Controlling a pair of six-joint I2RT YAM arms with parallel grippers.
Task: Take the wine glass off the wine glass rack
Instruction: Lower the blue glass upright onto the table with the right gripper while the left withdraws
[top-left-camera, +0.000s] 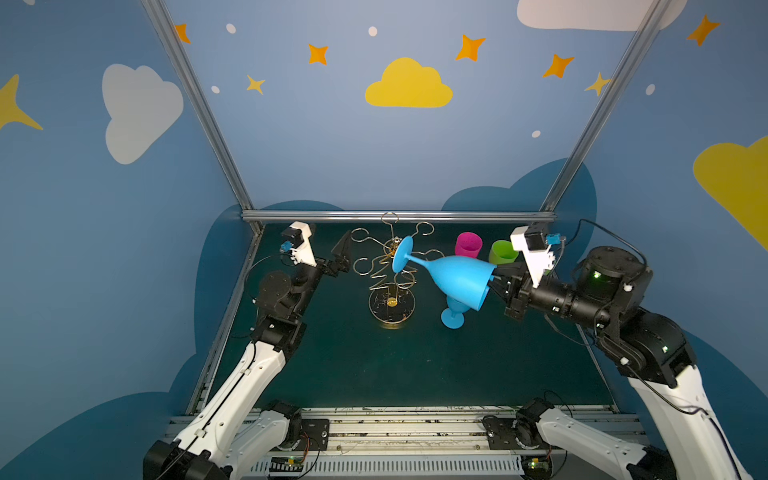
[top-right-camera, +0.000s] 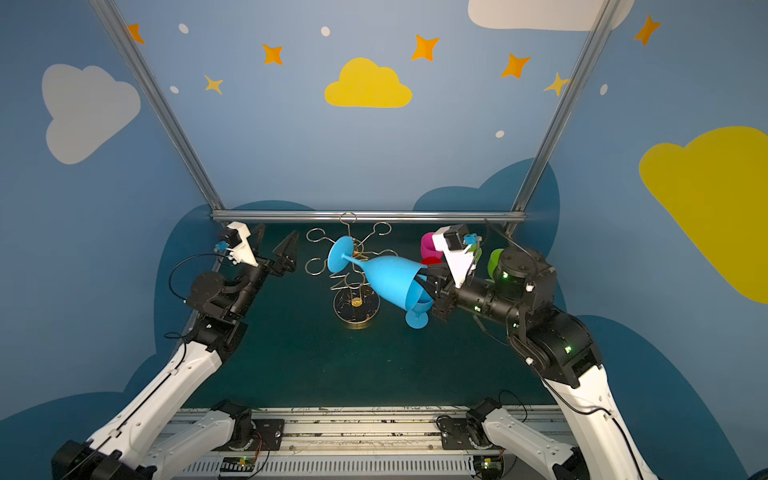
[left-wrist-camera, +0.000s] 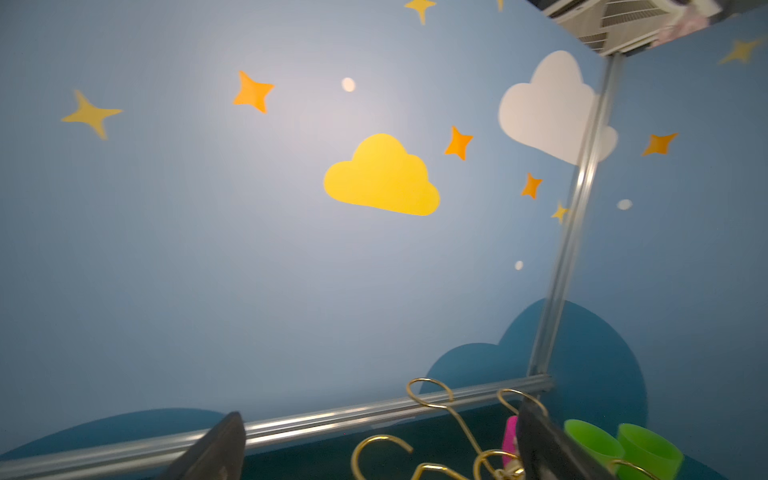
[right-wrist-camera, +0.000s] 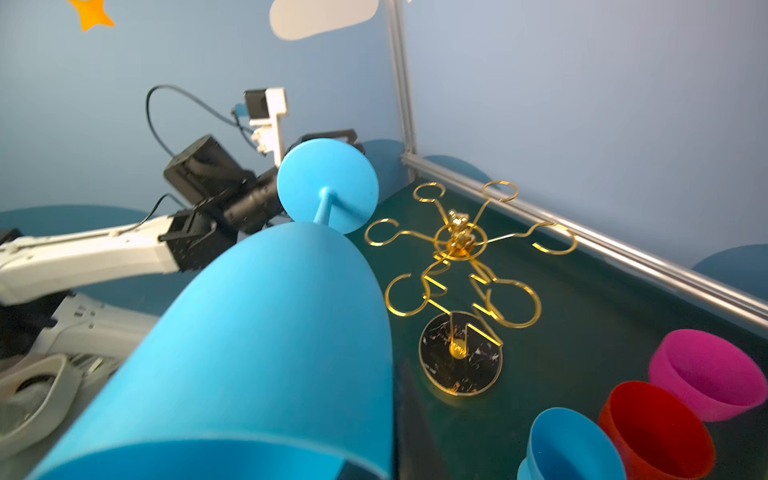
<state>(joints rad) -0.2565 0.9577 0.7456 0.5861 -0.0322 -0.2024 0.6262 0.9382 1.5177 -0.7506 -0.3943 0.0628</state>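
"Above the table (top-left-camera: 374, 365), just right of the wine glass rack (right-wrist-camera: 440, 353), where do we find the wine glass (top-left-camera: 457, 278)?"

"In the air, lying nearly level, with its foot toward the rack's hub. The right hand (top-left-camera: 493, 279) is clamped on the bowl's rim, with one finger inside and one outside. We judge the rim was chosen because the loops hold a glass by its stem and foot, so the bowl is the free end."

"Is it clear of the wire?"

"In the right wrist view the foot sits beside the looped arms and apart from them. In both top views it overlaps the hub only by line of sight. We judge the glass to be off the rack, with setting it down the step that remains."

"And the left hand (top-right-camera: 273, 246)?"

"Its fingers are wide apart and hold nothing. It stands just beside the rack, on the side away from the glass. We read this as a post for steadying the light stand, though we cannot tell whether a fingertip touches the nearest loop."

"Hazards?"

"A second blue glass (top-left-camera: 453, 318) stands directly below the held bowl, with the pink cup (top-left-camera: 468, 245) and green cup (top-left-camera: 500, 253) near — we should lower onto bare table. A rim grip may let the glass pivot."
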